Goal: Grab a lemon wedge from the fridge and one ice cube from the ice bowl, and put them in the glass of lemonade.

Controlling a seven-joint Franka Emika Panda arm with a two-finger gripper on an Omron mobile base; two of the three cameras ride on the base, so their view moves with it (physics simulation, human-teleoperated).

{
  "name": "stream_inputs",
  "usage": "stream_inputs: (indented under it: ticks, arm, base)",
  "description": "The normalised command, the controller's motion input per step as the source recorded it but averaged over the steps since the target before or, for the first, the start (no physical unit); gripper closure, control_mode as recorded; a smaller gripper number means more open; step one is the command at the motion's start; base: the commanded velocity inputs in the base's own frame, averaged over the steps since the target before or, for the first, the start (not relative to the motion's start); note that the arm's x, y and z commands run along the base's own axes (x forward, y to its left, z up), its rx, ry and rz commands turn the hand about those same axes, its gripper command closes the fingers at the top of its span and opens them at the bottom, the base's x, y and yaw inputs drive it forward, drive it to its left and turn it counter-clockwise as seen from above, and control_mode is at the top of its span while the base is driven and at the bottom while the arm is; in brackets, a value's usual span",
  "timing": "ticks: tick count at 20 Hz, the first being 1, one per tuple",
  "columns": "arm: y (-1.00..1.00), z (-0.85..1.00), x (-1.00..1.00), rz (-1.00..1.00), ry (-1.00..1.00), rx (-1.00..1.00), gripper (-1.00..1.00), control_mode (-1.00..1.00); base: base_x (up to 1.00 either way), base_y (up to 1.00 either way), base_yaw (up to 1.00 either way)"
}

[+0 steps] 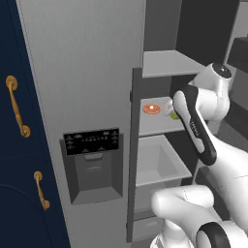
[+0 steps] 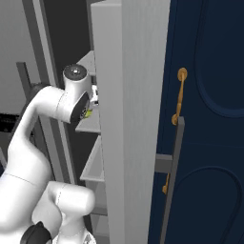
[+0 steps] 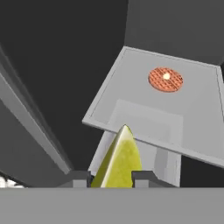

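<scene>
The lemon wedge (image 3: 119, 159) is clamped between the two fingertips (image 3: 78, 178) of the end effector (image 3: 111, 179), its pointed end standing up past them in the hand view. Beyond it lies a grey shelf (image 3: 131, 109) of the fridge (image 1: 87, 72), and on that shelf a small orange-red disc (image 3: 166, 79) sits well apart from the wedge. In the left base view the arm is reached into the open fridge beside that shelf, and a speck of yellow-green (image 1: 175, 116) shows by the wrist. In the right base view the same yellow-green speck (image 2: 88, 114) is seen at the hand, close to the edge of the fridge wall (image 2: 128, 119).

The step in hand is judged to be carrying the wedge out of the fridge. It is best done with the grip kept firm, since only a narrow part of the wedge appears to be held and a slip is possible. The hand should be drawn straight back, clear of the shelf edge and the door (image 1: 133, 155). The wedge should be kept off the shelf lip so that it is not knocked loose. The glass and the ice bowl lie outside these views, so the base is likely to have to drive afterwards.
</scene>
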Motion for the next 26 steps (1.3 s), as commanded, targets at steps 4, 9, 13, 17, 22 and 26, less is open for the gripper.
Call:
stream_inputs:
  ticks: [4, 9, 13, 17, 22, 26]
  arm:
    - [0.29, 0.68, -0.95, 0.10, 0.10, -0.15, 1.00, -1.00]
    - [0.00, 0.05, -1.00, 0.05, 0.00, -0.01, 1.00, -1.00]
    - [0.00, 0.03, -0.98, 0.02, 0.00, 0.00, 1.00, -1.00]
    - [0.00, 0.00, -0.39, 0.05, 0.00, 0.00, 1.00, -1.00]
    - [0.00, 0.00, 0.00, 0.00, 0.00, 0.00, 1.00, -1.00]
    - [0.00, 0.00, -0.08, 0.00, 0.00, 0.00, 1.00, 1.00]
  base:
    - [0.00, 0.00, 0.00]
    - [0.00, 0.00, 0.00]
    - [0.00, 0.00, 0.00]
    - [0.00, 0.00, 0.00]
    - [0.00, 0.00, 0.00]
    - [-0.69, 0.07, 0.09]
